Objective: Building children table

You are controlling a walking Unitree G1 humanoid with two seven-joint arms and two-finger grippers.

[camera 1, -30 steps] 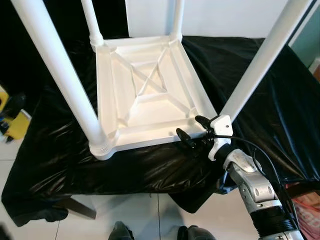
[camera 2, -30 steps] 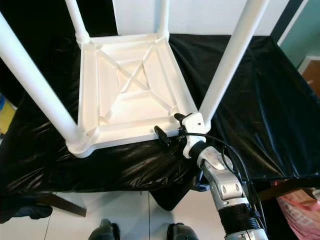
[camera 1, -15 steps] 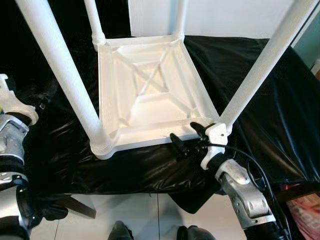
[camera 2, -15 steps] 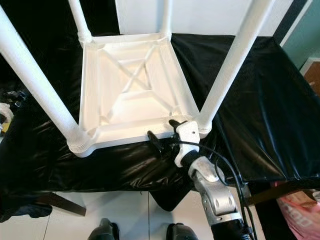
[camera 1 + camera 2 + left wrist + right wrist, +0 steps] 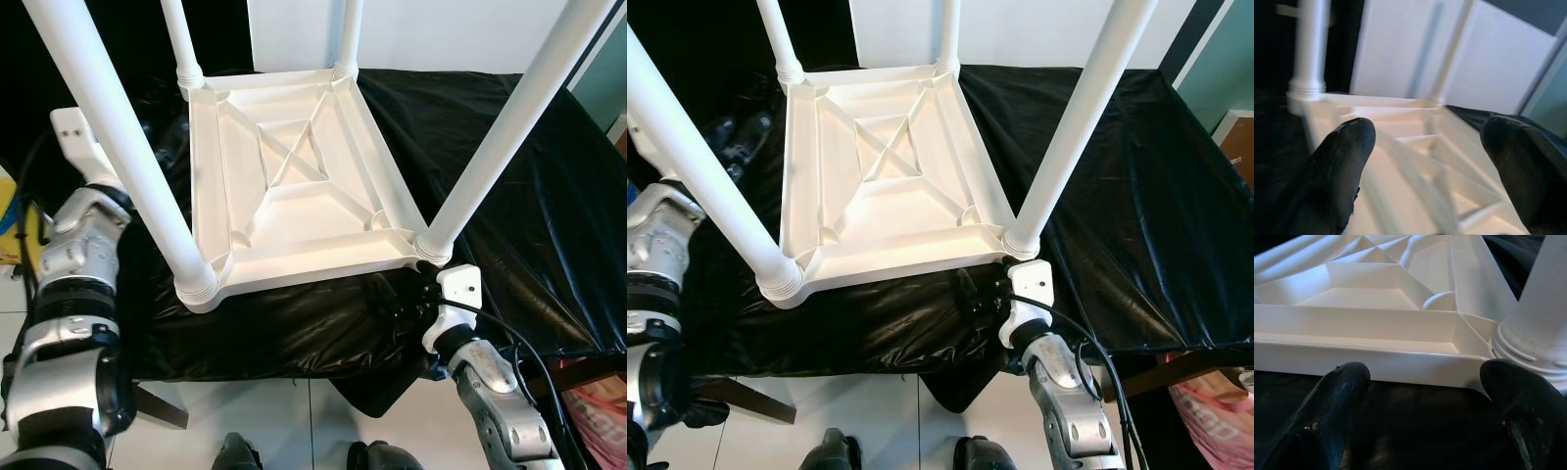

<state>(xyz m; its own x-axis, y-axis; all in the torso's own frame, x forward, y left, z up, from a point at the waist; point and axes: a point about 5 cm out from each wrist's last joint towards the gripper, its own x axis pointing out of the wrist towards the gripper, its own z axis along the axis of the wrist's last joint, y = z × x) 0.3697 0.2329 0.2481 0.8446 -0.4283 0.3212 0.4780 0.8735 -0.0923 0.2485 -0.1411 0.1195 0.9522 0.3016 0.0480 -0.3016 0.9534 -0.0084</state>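
Four legs stand up from the children table, which lies upside down on the black-draped table. Since half a second ago the right gripper has stayed close to the near rim, jaws apart and empty, while the left gripper has risen at 9 o'clock, jaws apart. Assembly looks finished, probably. The right wrist view adds the near-right leg's ribbed socket.
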